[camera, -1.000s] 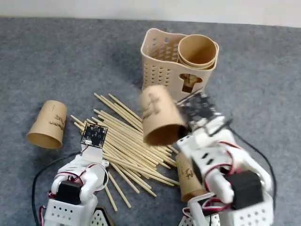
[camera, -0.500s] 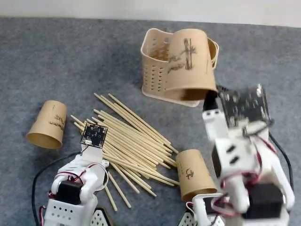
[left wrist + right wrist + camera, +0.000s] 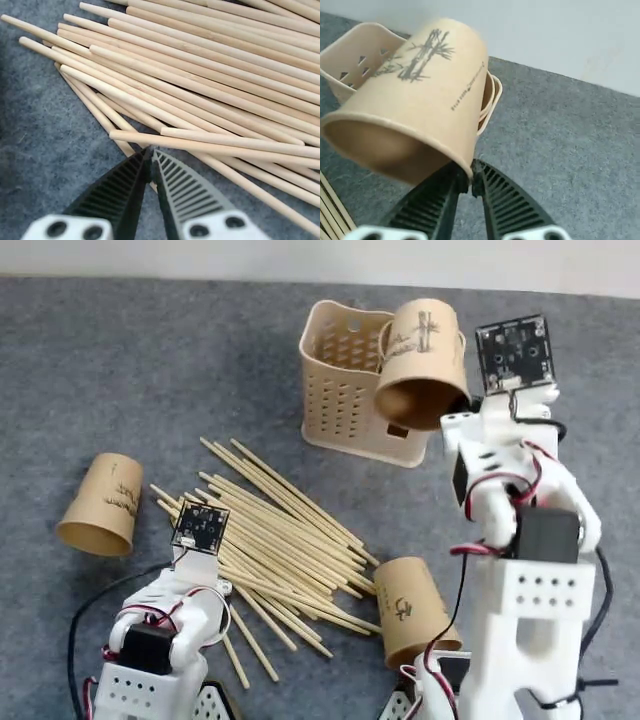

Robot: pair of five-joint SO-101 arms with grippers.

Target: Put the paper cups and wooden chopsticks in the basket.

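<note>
My right gripper (image 3: 470, 177) is shut on the rim of a paper cup (image 3: 415, 105) with a bamboo print. It holds the cup (image 3: 420, 365) tilted, mouth towards the arm, above the right end of the beige basket (image 3: 340, 390). Stacked cups (image 3: 492, 97) sit in that end of the basket (image 3: 350, 55). Wooden chopsticks (image 3: 280, 535) lie in a loose pile mid-table. My left gripper (image 3: 151, 152) is shut, its tips resting at the near edge of the chopsticks (image 3: 200, 75). One cup (image 3: 102, 503) lies at the left, and another cup (image 3: 410, 610) lies beside the right arm's base.
Grey carpet-like table cover (image 3: 150, 370) spreads around the basket and the pile. A pale wall (image 3: 560, 35) stands behind the basket. The right arm's tall body (image 3: 525, 580) rises next to the lying cup.
The right arm has carried the bamboo-print cup from above the chopsticks up and back to the basket's right end. The left arm has stayed still.
</note>
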